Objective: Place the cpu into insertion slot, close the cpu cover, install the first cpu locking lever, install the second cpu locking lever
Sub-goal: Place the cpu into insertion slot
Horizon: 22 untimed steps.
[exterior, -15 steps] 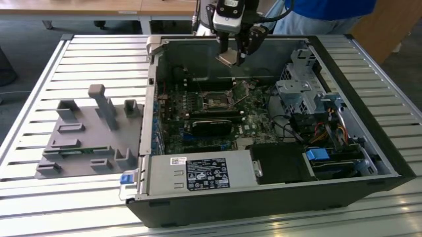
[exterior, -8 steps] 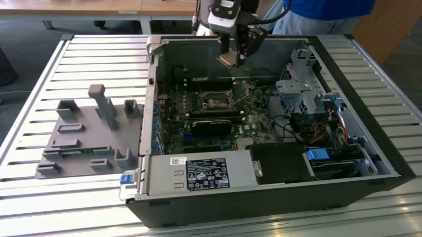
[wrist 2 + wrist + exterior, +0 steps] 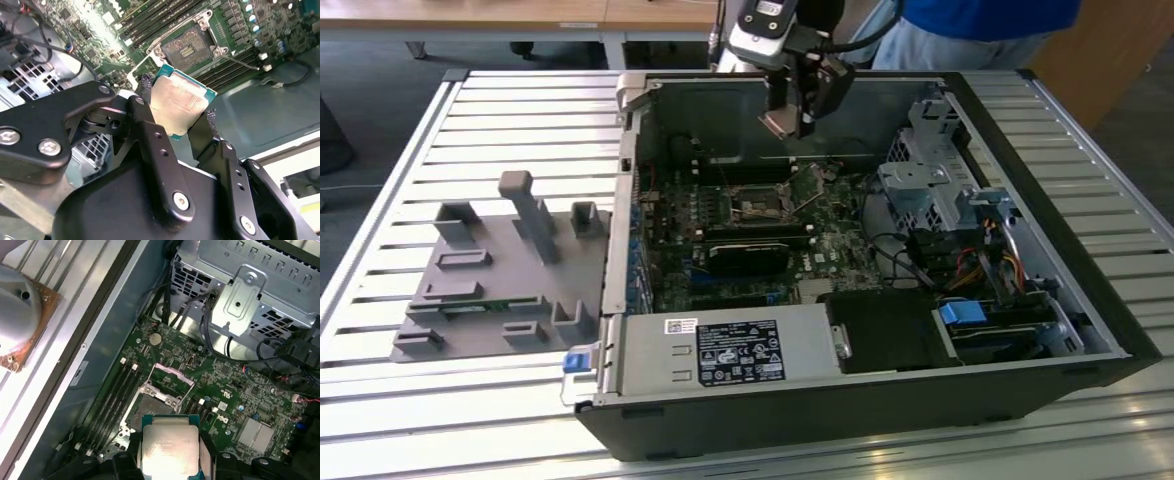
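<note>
In the exterior view, the claw hangs inside the open computer case on the slatted desk, toward the desk edge where a person stands. It is closed on the cpu, well above the insertion slot.

In the second wrist view, its fingers pinch opposite edges of the tilted cpu, clear of the bare slot.

In the first wrist view, the cpu hovers near the slot, and the cpu cover stands raised.

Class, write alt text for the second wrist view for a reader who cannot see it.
A black hand grips a square silver chip by two opposite edges, holding it clear of the uncovered socket on the green circuit board beyond. Memory slots run beside the socket.
</note>
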Tool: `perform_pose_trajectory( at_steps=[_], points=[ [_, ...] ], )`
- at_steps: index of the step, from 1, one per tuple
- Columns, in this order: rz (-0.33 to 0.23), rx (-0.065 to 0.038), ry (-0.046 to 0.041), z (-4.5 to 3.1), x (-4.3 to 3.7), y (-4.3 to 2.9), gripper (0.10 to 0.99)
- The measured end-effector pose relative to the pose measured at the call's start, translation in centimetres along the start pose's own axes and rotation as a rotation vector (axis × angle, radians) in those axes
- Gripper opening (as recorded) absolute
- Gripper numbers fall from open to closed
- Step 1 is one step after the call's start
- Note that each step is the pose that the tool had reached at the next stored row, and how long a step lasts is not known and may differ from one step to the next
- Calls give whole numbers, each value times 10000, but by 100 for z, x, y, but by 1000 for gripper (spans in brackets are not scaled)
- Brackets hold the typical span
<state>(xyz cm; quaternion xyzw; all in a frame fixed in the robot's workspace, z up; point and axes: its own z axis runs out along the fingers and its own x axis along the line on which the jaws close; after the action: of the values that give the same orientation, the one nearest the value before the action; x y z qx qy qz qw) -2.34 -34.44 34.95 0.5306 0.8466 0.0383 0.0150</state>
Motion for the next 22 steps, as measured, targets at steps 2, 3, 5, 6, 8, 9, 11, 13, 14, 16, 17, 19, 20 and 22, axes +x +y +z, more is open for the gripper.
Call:
perform_pose_trajectory(
  at_steps=[2,3,5,6,8,9,11,13,14,16,17,19,20,22],
  points=[
    [272,-4,-22,5,1,0,541],
    [400,-6,-32,7,1,0,541],
    [658,-10,-53,12,1,0,541],
    [785,-12,-63,14,2,0,541],
    [1045,-16,-84,19,2,0,541],
    [1175,-18,-95,22,3,0,541],
    [1444,-22,-117,27,3,0,541],
    [1719,-26,-139,32,4,-1,541],
    [1850,-29,-149,35,4,-1,541],
    [2132,-31,-172,41,4,-1,541],
    [2275,-33,-183,45,4,-1,541],
    [2533,-28,-201,53,5,-1,541],
    [2633,-10,-203,60,6,-2,541],
    [2799,83,-185,75,7,-2,541]
  ],
)
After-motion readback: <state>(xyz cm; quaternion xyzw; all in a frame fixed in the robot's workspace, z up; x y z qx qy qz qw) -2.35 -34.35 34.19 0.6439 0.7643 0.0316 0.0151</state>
